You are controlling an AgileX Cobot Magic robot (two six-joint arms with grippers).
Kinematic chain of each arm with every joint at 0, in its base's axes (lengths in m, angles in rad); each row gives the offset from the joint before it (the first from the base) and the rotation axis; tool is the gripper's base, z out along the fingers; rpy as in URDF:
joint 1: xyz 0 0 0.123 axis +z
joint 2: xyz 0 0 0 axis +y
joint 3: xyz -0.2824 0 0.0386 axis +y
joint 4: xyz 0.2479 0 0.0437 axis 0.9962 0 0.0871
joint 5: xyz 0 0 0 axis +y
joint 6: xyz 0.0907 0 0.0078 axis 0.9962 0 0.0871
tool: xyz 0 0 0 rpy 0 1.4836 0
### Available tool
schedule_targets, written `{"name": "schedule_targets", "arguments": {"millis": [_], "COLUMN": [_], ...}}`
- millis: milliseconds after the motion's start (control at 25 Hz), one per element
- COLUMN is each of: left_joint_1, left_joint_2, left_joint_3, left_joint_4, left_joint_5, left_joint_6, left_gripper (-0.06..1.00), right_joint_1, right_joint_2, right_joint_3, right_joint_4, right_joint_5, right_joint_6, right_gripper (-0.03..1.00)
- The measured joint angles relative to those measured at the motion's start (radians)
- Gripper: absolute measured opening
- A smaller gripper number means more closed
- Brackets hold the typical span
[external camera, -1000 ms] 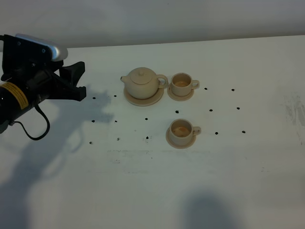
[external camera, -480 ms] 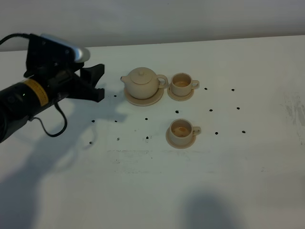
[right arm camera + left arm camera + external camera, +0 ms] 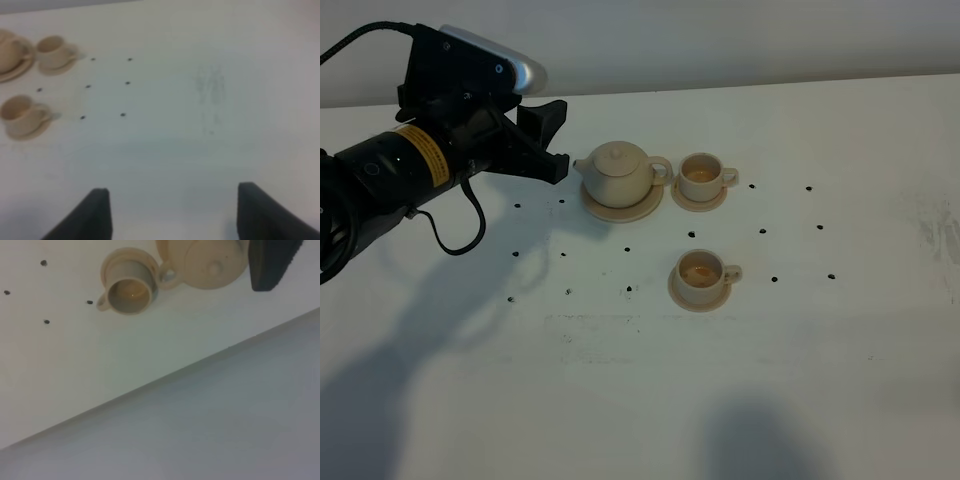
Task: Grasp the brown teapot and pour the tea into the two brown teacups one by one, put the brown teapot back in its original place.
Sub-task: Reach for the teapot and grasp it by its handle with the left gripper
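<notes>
Though upright, brown teapot (image 3: 620,172), spout leftward.

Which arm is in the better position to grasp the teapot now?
Probably the left. The left gripper hangs open close beside the teapot, on its spout side. The right gripper is open too, but sees the teapot only far off, at its view's edge.

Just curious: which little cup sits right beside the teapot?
The far cup, level with the teapot; the other cup stands alone nearer the front.
</notes>
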Motion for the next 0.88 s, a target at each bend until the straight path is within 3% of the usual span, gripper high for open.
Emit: {"name": "schedule_targets", "arguments": {"millis": [200, 560, 880], "left_joint_1": [0.000, -0.008, -0.088], "left_joint_2": [0.001, 0.059, 0.096], "left_joint_3": [0.000, -0.010, -0.100], "left_joint_4": [0.000, -0.001, -0.002], "left_joint_5": [0.003, -0.007, 0.075], "left_joint_6": [0.025, 0.068, 0.055], "left_gripper": [0.47, 0.47, 0.44], "right_joint_1": [-0.055, -0.057, -0.057], "right_joint_2": [0.000, 0.000, 0.000], "right_joint_3": [0.000, 0.000, 0.000], "right_joint_4": [0.000, 0.000, 0.000], "right_joint_5": [0.000, 0.000, 0.000], "right_joint_6": [0.000, 0.000, 0.000], "right_gripper": [0.52, 0.52, 0.52]}}
